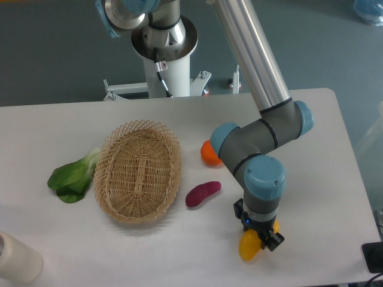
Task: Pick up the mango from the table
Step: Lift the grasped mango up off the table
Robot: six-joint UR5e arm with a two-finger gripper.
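White table point(335, 137) with basket point(138, 172), orange point(209, 153)

floor point(54, 54): dull grey-green, bare | light: even, soft shadows | far right: pale translucent sheet point(374, 140)

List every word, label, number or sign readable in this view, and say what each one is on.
No readable text anywhere in this view.
Robot arm and end effector: no lettering or logo visible.
Mango, basket, table: no print or stickers.
White cylinder at the lower left corner: plain as far as shown.
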